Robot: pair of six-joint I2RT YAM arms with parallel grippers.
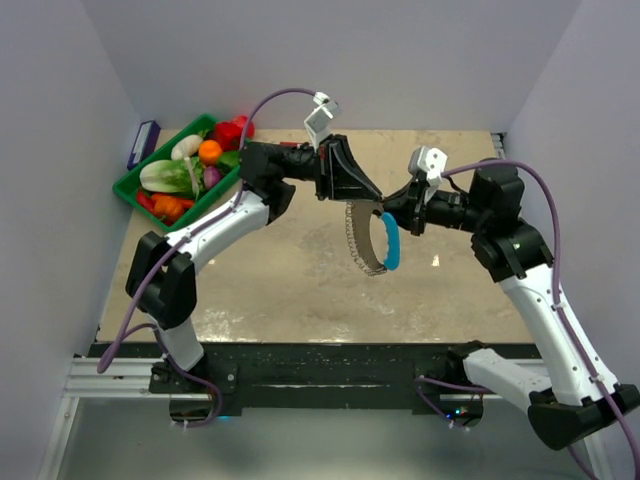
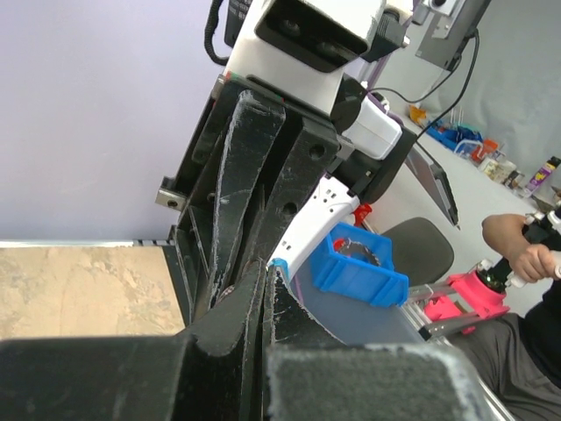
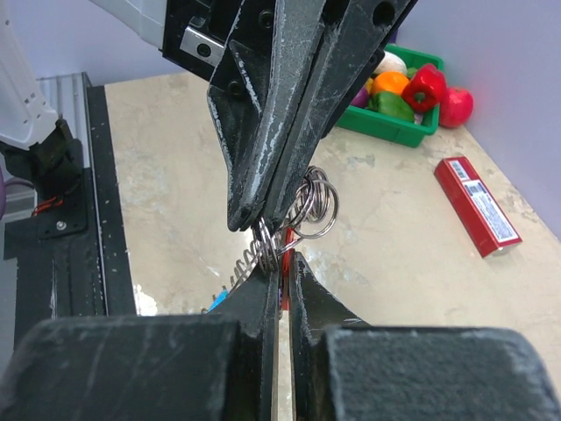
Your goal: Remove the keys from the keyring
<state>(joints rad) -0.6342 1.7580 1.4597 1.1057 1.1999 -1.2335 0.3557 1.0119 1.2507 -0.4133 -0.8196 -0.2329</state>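
Observation:
The keyring (image 1: 391, 243) hangs above the middle of the table, a floppy loop with a blue curved section and a fringe of silvery coils (image 1: 352, 235). My left gripper (image 1: 378, 197) reaches in from the left and is shut on the loop's top. My right gripper (image 1: 388, 207) meets it from the right, tip to tip. In the right wrist view my right gripper (image 3: 287, 259) is shut on the key with the red part (image 3: 286, 246), just below the left gripper's fingers (image 3: 263, 175), which pinch the silvery rings (image 3: 317, 203). My left gripper (image 2: 266, 274) shows its jaws pressed together.
A green bin (image 1: 130, 188) of toy vegetables sits at the table's far left corner. A long red box (image 3: 478, 206) lies flat on the table near that green bin (image 3: 399, 132). Walls close the table on three sides.

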